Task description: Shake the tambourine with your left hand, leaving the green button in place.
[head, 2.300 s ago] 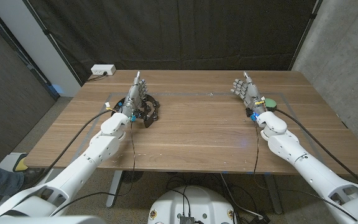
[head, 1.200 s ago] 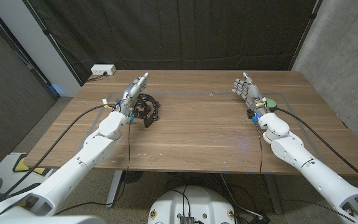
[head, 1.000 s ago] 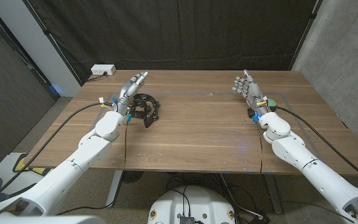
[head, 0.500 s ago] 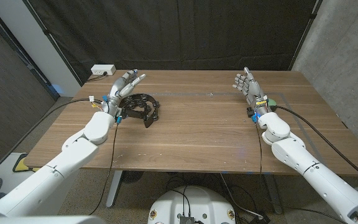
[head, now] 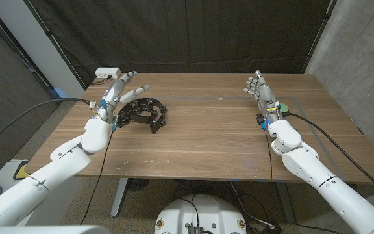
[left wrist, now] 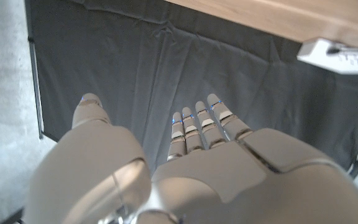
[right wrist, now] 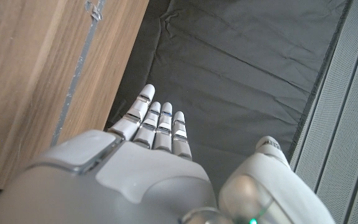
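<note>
At the far left corner of the wooden table (head: 206, 140) sits a white power strip (head: 108, 73), clear of anything I need to reach. Just inward of it is my left hand (head: 117, 93), raised a little over the table with the fingers spread and stretched forward; it has hold of nothing. I keep it splayed like this because it must later close around a rim, and a wide spread lets the frame slip between thumb and fingers. From my left wrist camera the fingers (left wrist: 204, 121) point out at the black curtain (left wrist: 166, 74), straight and apart, which confirms the hand is empty.

Just to the right of that hand, touching the table, lies the black crescent-shaped tambourine with metal jingles (head: 143, 114). It rests flat, its curved back toward my fingertips, close beside them but, as far as I can judge, not in contact. That is the thing to be shaken, and it is not yet lifted.

Well across the table stands my right hand (head: 261, 91), upright, fingers loosely extended, gripping nothing. I hold it idle because this job belongs to the other arm. Immediately behind its wrist is the round green button (head: 282, 107) on its pale base, partly hidden; keeping the right hand quiet there should leave it undisturbed.
</note>
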